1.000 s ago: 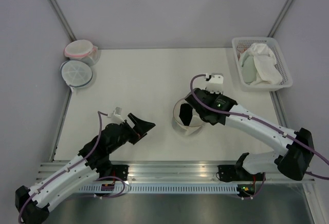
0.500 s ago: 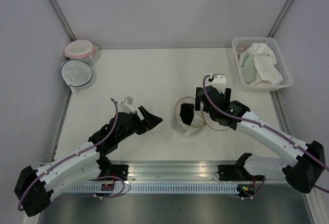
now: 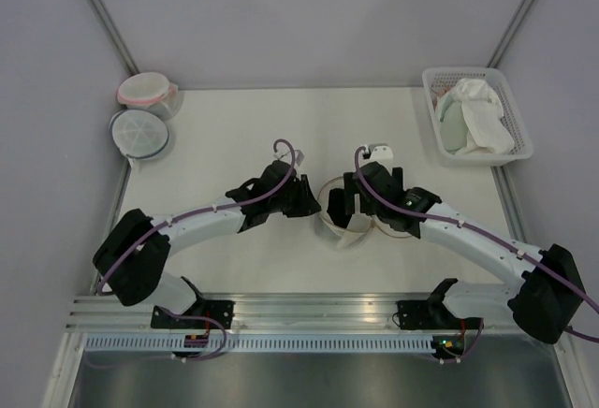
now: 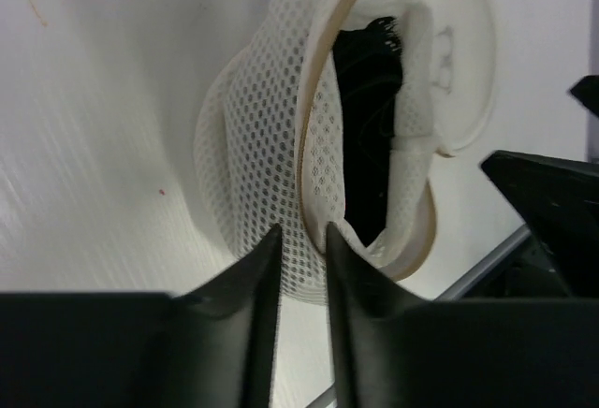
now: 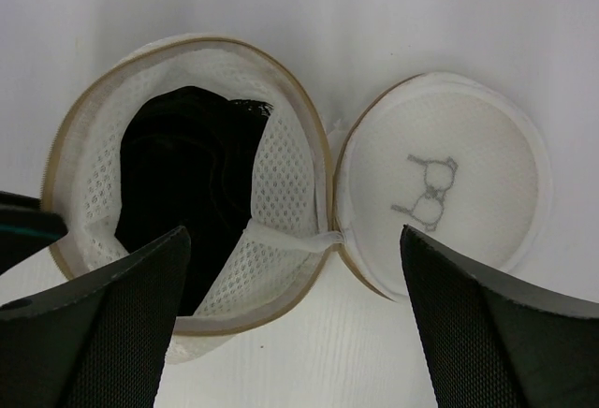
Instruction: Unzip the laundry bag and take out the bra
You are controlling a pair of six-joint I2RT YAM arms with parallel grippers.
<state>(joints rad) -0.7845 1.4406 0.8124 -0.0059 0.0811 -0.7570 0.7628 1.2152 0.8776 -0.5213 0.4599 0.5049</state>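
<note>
Pink-rimmed tub point(image 3: 146, 90): sits at the far left corner of the worktop point(image 3: 234, 146).
Blue-grey-rimmed tub point(image 3: 138, 134): lies just nearer along the left edge, touching the pink one.
Left gripper point(image 4: 299, 238): reaches in from the left, narrowed to a slit, pinching the mesh wall and tan rim point(image 4: 309, 146) on the bag's left side.
Laundry bag point(image 5: 281, 174): rests around the middle of the worktop, toward the near edge, unzipped and spread into two round halves joined at a hinge.
Bra point(image 5: 182, 174): lies bunched inside the left half, black against the cream mesh, fully within the rim.
Lid point(image 5: 487, 174): lies flipped flat to the right, with the small bra drawing point(image 5: 426, 188) facing up.
Right gripper point(image 5: 295, 240): hangs above the bag, spread wide, holding nothing, one finger to each side of the hinge.
Basket point(image 3: 513, 109): stands at the far right corner, holding a pale green cloth point(image 3: 452, 127) and a white cloth point(image 3: 487, 123).
</note>
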